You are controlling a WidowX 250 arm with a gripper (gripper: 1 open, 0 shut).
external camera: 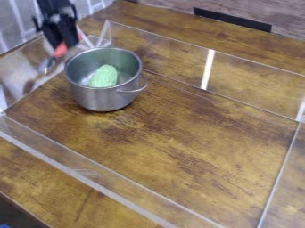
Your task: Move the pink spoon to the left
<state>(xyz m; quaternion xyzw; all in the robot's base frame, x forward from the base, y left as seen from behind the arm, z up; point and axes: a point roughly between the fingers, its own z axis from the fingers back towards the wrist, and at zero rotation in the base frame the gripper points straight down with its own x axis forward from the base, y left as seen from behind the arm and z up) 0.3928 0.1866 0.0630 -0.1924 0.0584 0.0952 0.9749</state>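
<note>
My gripper hangs at the far left corner of the table, just behind and left of the steel pot. It is shut on the pink spoon, holding it by the reddish handle. The spoon's silver bowl dangles down to the left of the pot's rim, above the wood. Gripper and spoon are motion-blurred. A green object lies inside the pot.
The wooden table is ringed by low clear plastic walls. A clear divider stands upright at the right of the pot. A dark strip lies along the back edge.
</note>
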